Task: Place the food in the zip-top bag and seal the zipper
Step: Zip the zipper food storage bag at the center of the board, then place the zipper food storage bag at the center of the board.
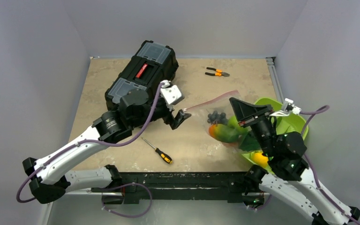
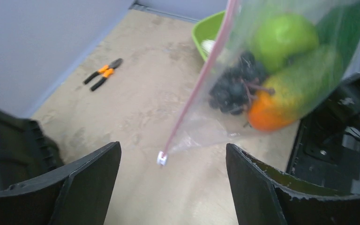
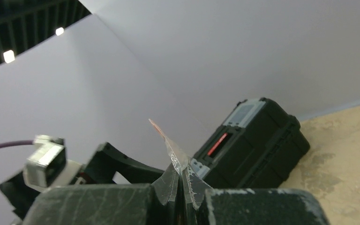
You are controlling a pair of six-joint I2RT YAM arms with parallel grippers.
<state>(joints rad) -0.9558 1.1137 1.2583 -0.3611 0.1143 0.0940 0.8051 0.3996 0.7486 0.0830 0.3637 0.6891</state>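
Left gripper (image 2: 173,144): jaws spread wide, gripping nothing. In the left wrist view the white slider end (image 2: 161,158) of the zipper (image 2: 201,79) hangs in the gap between the two fingers (image 2: 91,183), touching neither.

Right gripper (image 3: 183,180): jaws clenched on a corner of the zip-top bag (image 1: 206,105). Clear film is pinched between the pads, and the pink strip edge sticks up out of the grip.

Bag position: right of the black toolbox (image 1: 143,77) in the top view. The zipper runs from the left jaws, just off the toolbox's near-right corner, away to the right jaws further right. Can't tell whether the bag's underside rests on the table (image 1: 98,84).

The food (image 2: 288,91) sits in the bag, bunched at the end away from the toolbox:
- dark grapes (image 2: 232,91)
- green apple (image 2: 283,35)
- orange-and-green piece, touching the grapes

Lime-green bowl (image 1: 293,123): beyond the bag on the side away from the toolbox, partly under the right arm. A yellow piece (image 1: 261,159) shows in it.

Pliers (image 1: 217,72): right of the toolbox near the far edge, well apart from the bag. Screwdriver (image 1: 157,151): in front of the toolbox, well apart from both jaws.
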